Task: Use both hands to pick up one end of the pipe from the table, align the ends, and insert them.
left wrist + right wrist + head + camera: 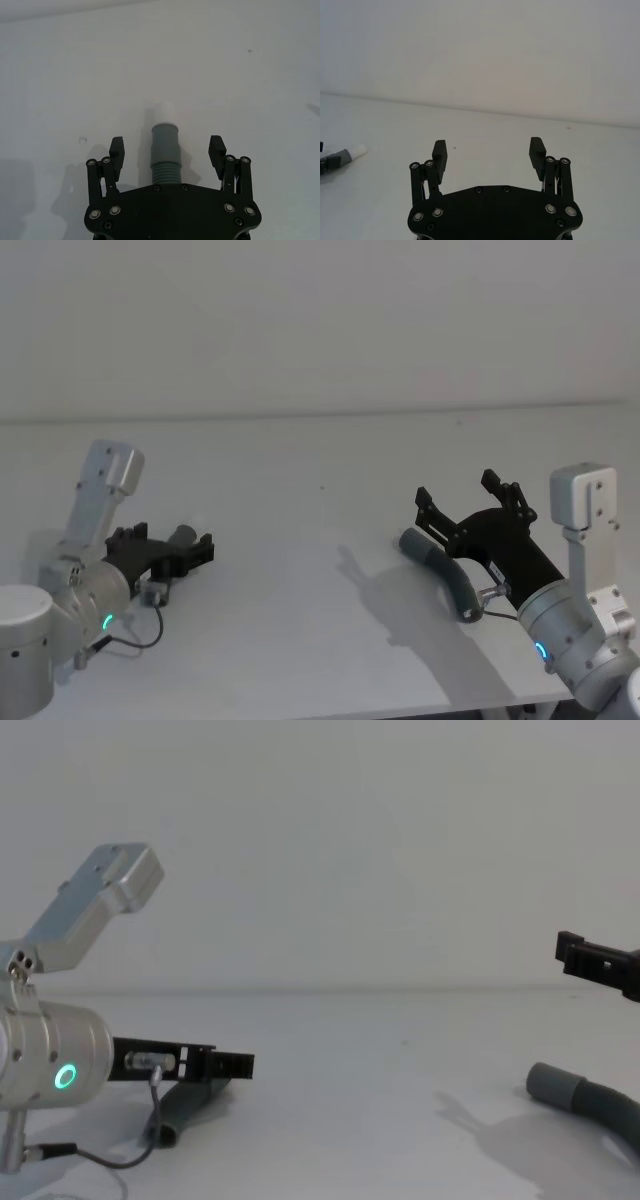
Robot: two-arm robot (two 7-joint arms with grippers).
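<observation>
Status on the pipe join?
Left gripper open, straddling white-tipped pipe on table. Right gripper open, raised over bent pipe. No obstruction seen.

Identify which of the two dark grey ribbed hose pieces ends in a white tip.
The hose piece between the black left gripper's open fingers; the bent piece near the black right gripper ends in a plain grey cuff.

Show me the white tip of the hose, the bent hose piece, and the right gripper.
white tip (163,111), left wrist view, middle of its white surface.
bent hose piece (446,568), head view, ribbed curve at mid-length.
right gripper (488,147), right wrist view, midway between its open fingertips.
</observation>
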